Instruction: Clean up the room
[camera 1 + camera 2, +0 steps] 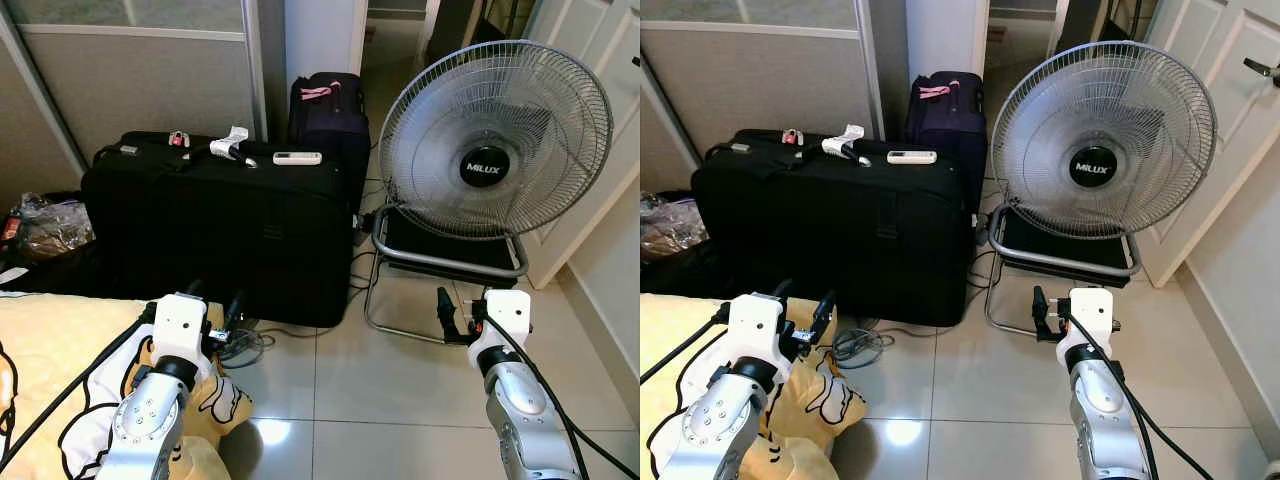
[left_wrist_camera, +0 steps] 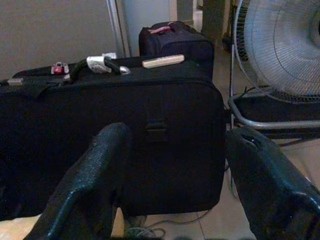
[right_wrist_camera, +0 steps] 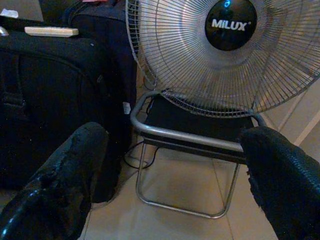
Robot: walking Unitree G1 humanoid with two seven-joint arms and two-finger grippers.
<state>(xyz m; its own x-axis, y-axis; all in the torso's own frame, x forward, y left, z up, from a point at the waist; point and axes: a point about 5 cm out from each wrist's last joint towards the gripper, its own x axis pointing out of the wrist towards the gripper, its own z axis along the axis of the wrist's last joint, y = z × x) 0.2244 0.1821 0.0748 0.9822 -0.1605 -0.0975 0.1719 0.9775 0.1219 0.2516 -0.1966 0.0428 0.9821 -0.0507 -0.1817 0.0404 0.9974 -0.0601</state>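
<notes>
Left gripper [image 1: 215, 310]: raised above the far right corner of the yellow blanket [image 1: 60, 360], fingers spread wide, nothing between them. Left wrist view confirms the gap; both fingers [image 2: 85, 185] frame the black suitcase [image 2: 115, 140].

Right gripper [image 1: 455, 315]: raised over the tiled floor [image 1: 390, 400], fingers spread wide, holding nothing. Right wrist view: the two fingers [image 3: 55, 185] bracket the metal stand [image 3: 185, 137] of the floor fan [image 3: 225, 55].

Ahead of the left gripper: the black suitcase lies on its long edge on the floor. On its top face sit a white remote control [image 1: 297, 157], a crumpled white paper tag [image 1: 228, 143] on the handle, and a small red-and-white item [image 1: 178, 139], too small to identify. Behind the suitcase, a smaller dark bag [image 1: 328, 110] with a pink strap stands against the wall.

Just below and ahead of the left gripper: a tangle of grey cable [image 1: 245, 345] on the floor at the suitcase's base, beside the blanket's edge.

Ahead of the right gripper: the floor fan, tilted back on its tubular stand, label "MILUX" at the hub. It stands just beside the suitcase.

Outboard of the left gripper, far side: a clear plastic bag [image 1: 45, 225] with brownish contents, on the floor near the suitcase's end.

Outboard of the right gripper: a white door [image 1: 600, 150].
</notes>
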